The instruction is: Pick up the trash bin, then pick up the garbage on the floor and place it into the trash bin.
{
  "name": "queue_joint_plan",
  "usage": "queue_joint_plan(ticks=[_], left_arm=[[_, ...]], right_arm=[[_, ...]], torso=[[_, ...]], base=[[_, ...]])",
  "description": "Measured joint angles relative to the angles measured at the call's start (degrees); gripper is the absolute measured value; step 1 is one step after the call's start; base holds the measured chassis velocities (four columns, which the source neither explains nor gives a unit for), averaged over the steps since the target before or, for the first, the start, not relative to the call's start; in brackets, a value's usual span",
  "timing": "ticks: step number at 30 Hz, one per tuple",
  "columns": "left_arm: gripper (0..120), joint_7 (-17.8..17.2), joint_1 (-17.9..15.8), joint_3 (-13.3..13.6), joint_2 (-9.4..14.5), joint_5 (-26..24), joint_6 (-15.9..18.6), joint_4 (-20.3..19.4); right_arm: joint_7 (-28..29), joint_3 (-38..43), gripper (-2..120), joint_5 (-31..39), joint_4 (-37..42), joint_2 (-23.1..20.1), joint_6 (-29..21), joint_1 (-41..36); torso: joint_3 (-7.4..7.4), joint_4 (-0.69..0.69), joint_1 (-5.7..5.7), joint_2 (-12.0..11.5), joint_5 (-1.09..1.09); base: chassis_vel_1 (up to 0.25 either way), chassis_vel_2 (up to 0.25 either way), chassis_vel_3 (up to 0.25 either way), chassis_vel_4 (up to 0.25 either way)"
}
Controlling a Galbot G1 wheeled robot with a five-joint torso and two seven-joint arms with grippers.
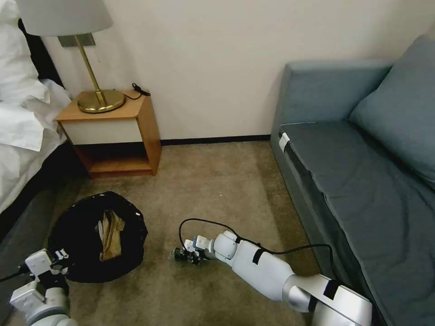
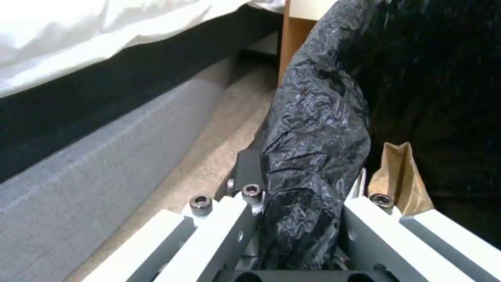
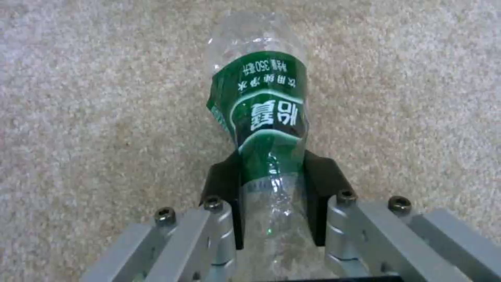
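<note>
Brown carpet (image 1: 208,181) is covering the floor between your bed and the blue sofa (image 1: 362,181). Your left claw (image 2: 300,219), at the lower left of the head view, is squeezing the black bag on the rim of the trash bin (image 1: 97,235). A brown paper bag (image 1: 111,233) is lying inside it. Your right claw (image 3: 274,203), low in the middle, is gripping the clear bottle (image 3: 266,117) down by the carpet.

bottle (image 3: 266,129) upper part held between right hand (image 3: 271,203) pads, trash bin (image 1: 97,235) white wall hidden under black bag
</note>
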Motion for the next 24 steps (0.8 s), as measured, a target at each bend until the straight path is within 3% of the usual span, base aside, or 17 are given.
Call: queue_joint_plan(ticks=[14, 24], left_arm=[[3, 0.21, 0.33, 0.98, -0.6, 0.84, -0.2, -0.17], [3, 0.78, -0.06, 2.27, -1.24, 1.97, -0.33, 0.35]], right_arm=[[4.38, 12.05, 22, 6.75, 8.11, -2.59, -1.1, -0.54], [8.14, 13.43, 22, 13.7, 23.45, -7.12, -1.73, -0.98]], torso=[[0.01, -0.01, 0.0, -0.01, -0.02], [0.01, -0.01, 0.0, -0.01, -0.02]], base=[[0.0, 0.0, 0.0, 0.0], [0.0, 0.0, 0.0, 0.0]])
